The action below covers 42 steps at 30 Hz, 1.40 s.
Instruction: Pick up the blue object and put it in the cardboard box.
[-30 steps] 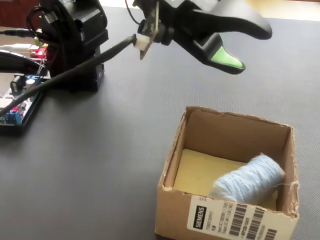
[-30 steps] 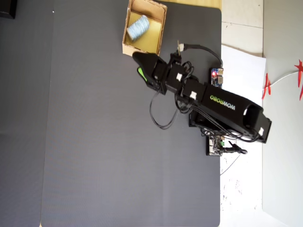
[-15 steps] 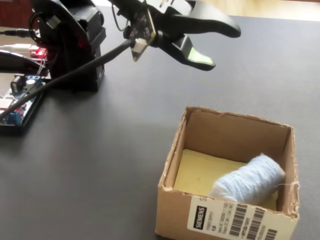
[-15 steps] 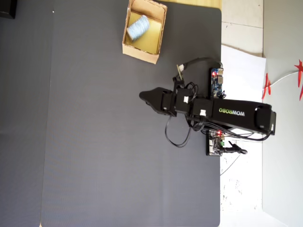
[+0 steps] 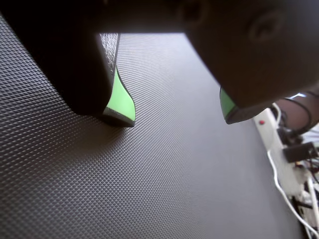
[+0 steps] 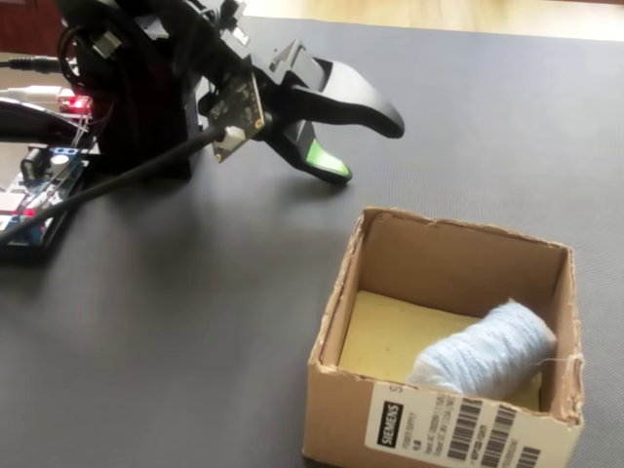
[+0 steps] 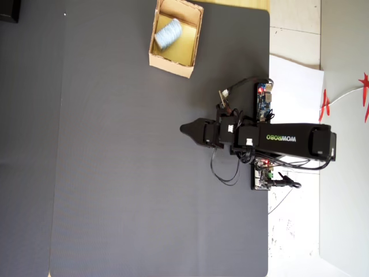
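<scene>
Dark mat (image 6: 195, 322) underneath, tool (image 5: 174, 112) parted — empty, blue object (image 6: 483, 353) in cardboard box (image 6: 336, 312)

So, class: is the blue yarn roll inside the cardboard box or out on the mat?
Inside. The yarn roll lies on its side on the box floor.

blue object (image 6: 485, 351): pale blue, ribbed | cardboard box (image 6: 441, 429): tan, yellowish inside | end effector (image 6: 363, 146): black, green pads
</scene>
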Each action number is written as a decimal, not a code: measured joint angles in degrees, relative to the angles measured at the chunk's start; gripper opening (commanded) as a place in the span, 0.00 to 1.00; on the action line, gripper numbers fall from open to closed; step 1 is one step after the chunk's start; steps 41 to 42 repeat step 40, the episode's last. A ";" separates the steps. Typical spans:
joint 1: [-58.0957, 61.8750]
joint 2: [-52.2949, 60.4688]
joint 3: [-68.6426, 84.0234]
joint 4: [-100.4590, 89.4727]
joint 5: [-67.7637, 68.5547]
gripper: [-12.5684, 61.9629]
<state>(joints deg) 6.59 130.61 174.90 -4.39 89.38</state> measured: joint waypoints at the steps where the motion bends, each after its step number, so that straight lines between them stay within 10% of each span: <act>1: -0.18 0.00 0.44 -0.44 0.09 0.63; 42: -0.09 0.00 1.49 0.62 0.26 0.63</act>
